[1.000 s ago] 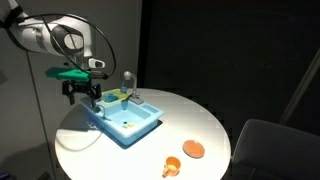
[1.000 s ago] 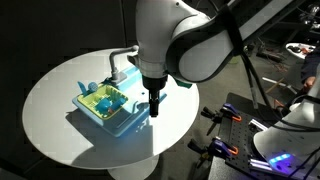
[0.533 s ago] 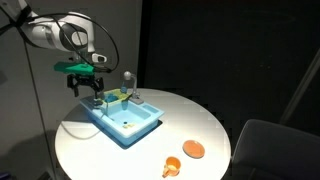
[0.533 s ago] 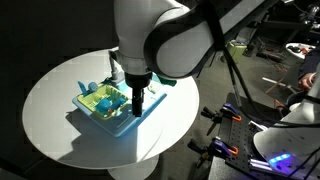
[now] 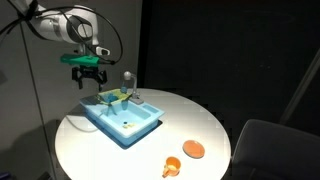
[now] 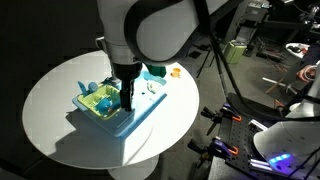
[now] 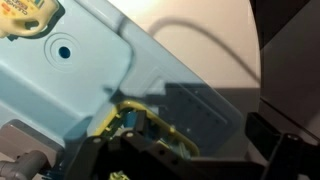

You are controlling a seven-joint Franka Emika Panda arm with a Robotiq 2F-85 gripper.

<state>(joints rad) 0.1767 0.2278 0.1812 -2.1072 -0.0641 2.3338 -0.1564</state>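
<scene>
A light blue toy sink point(image 5: 148, 113) stands on the round white table point(image 5: 200, 120); it shows in both exterior views point(image 6: 141, 111) and in the wrist view point(image 7: 90, 70). A yellow-green rack point(image 6: 101, 100) sits in one end of it, and a small faucet point(image 5: 127, 80) rises at its back. My gripper point(image 5: 88, 79) hangs above the sink's far end, apart from it, fingers open and empty. In an exterior view the gripper point(image 6: 126, 99) is over the sink's flat end beside the rack. In the wrist view the dark fingers point(image 7: 180, 160) frame the sink's rim and the rack's yellow edge.
An orange cup point(image 5: 172, 166) stands upright near the table's front edge, with an orange plate point(image 5: 193, 149) beside it. A teal item point(image 6: 155, 72) lies in the rack. A chair point(image 5: 275, 150) stands by the table.
The gripper has risen and moved a little toward the rack. Nothing on the table has moved.
</scene>
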